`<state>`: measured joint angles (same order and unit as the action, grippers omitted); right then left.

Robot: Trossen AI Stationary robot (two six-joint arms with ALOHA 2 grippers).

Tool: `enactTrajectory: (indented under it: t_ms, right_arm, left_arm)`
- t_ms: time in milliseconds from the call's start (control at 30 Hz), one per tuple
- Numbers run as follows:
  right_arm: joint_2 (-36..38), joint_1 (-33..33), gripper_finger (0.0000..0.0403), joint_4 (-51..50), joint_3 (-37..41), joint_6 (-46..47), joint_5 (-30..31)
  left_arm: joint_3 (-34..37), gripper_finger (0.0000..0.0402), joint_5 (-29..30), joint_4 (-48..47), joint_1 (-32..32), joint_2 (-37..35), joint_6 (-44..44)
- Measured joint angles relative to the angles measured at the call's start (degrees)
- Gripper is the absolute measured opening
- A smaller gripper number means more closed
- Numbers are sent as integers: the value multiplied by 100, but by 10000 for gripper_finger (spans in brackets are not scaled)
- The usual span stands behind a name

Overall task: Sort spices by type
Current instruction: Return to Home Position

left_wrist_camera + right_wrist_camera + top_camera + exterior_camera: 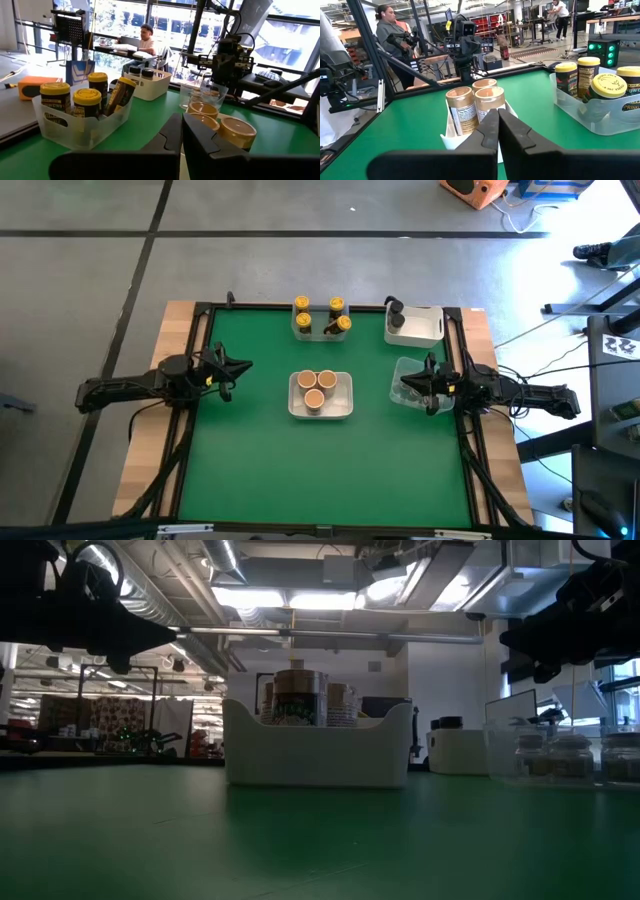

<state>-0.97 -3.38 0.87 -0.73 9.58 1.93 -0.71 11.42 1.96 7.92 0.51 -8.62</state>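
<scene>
Green matting covers the table (320,480), edged in pale wood, with grey floor around it and people in the workshop beyond. Four tubs stand on it. A clear tub (319,332) at the far edge holds four yellow-capped jars (302,303). Beside it a white tub (427,328) shows two dark-capped jars (147,73). The middle white tub (341,410) holds three tan-capped jars (320,388). The right-hand clear tub (404,364) lies partly under the right gripper (404,383), so its jars cannot be counted. The left gripper (246,366) hovers opposite. Both pincers are closed and hold nothing.
</scene>
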Motion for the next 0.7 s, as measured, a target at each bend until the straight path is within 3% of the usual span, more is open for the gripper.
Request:
enactTrajectory:
  t_ms: [700]
  right_arm:
    - [0,0,10,-7,7,-2,0]
  left_arm:
    - [0,8,3,-1,-1,0,0]
